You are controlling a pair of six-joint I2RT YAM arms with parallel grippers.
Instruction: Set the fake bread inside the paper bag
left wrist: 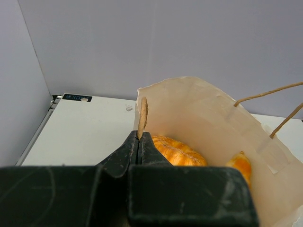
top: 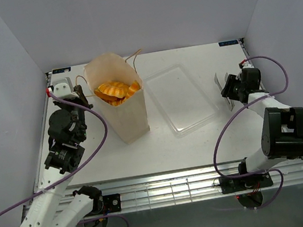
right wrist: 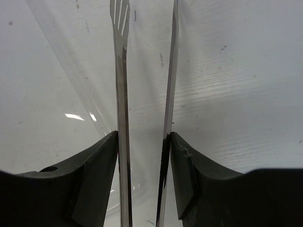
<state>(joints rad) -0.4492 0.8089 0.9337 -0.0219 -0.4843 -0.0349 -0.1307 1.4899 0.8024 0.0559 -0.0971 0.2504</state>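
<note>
The paper bag (top: 124,116) stands upright at the left of the table, its mouth open. Several orange and golden fake bread pieces (top: 115,90) lie inside it. My left gripper (top: 83,96) is shut on the bag's left cord handle. In the left wrist view the jaws (left wrist: 138,137) pinch the twisted cord handle, the bag (left wrist: 199,111) opens beyond them, and an orange loaf (left wrist: 177,150) and a second piece (left wrist: 240,165) lie inside. My right gripper (top: 233,88) at the right is part open, with metal tongs (top: 223,87) between its jaws. In the right wrist view (right wrist: 143,137) the tong blades (right wrist: 122,94) stand slightly apart and empty.
A clear plastic tray (top: 184,99) lies empty in the middle of the table, between the bag and the right gripper. Its edge shows under the tongs in the right wrist view (right wrist: 71,71). Grey walls close in the table on the left, back and right.
</note>
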